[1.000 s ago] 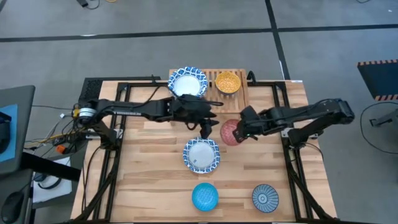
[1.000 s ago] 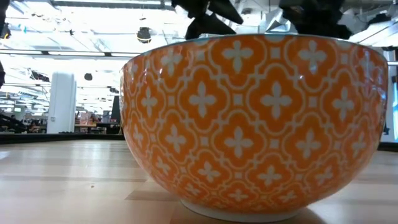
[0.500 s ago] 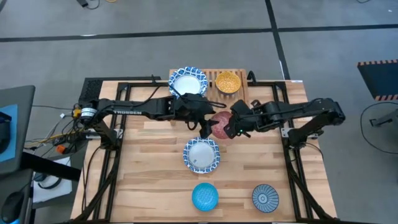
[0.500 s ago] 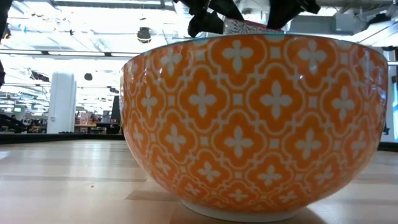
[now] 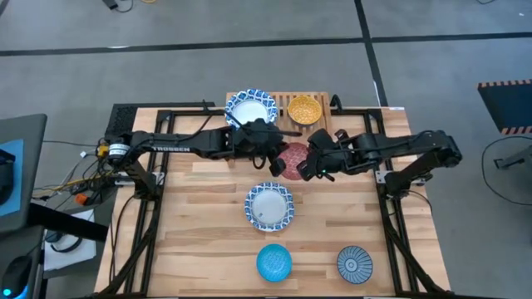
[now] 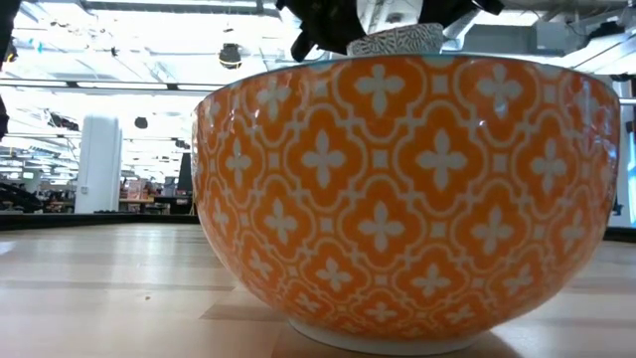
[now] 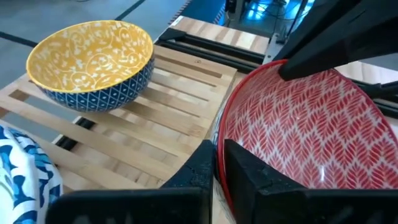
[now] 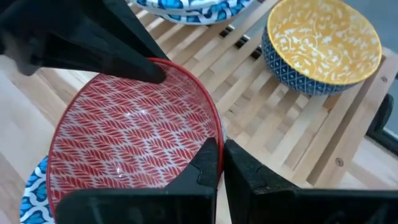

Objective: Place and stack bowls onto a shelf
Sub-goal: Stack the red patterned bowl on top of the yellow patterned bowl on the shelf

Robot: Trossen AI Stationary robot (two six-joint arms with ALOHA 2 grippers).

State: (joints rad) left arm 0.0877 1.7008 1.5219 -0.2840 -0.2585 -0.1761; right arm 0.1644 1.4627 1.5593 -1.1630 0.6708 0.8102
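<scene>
A red leaf-patterned bowl (image 5: 293, 157) hangs just near of the light-wood slatted shelf (image 5: 320, 126), between my two grippers. My left gripper (image 5: 277, 159) is shut on its left rim and my right gripper (image 5: 311, 165) on its right rim. On the shelf stand a white bowl with a blue patterned rim (image 5: 250, 110) and a yellow bowl (image 5: 304, 109). Three more bowls rest on the tabletop: a white and blue one (image 5: 268, 206), a bright blue one (image 5: 274, 262) and a dark-blue radial one (image 5: 355, 264). My left gripper pinches the red bowl's rim (image 7: 219, 140) on its left side, one finger inside the bowl and one outside. The fingers come from the table's left. The bowl is lifted clear of the table. My right gripper pinches the opposite rim (image 8: 219, 134), also one finger inside and one outside, coming from the table's right. The bowl sits tilted between the two holds, its hollow facing up.
An orange bowl with white crosses (image 6: 407, 199) stands right before the low camera and fills that view. The shelf has bare slats (image 7: 155, 112) between the yellow bowl (image 7: 93, 59) and the red one. Black frame rails (image 5: 391, 208) run along the table's sides.
My right gripper has carried the red bowl toward the table's left and far edge, up to the shelf's near side. My left gripper has shut on the bowl's left rim, so both grippers now hold it.
</scene>
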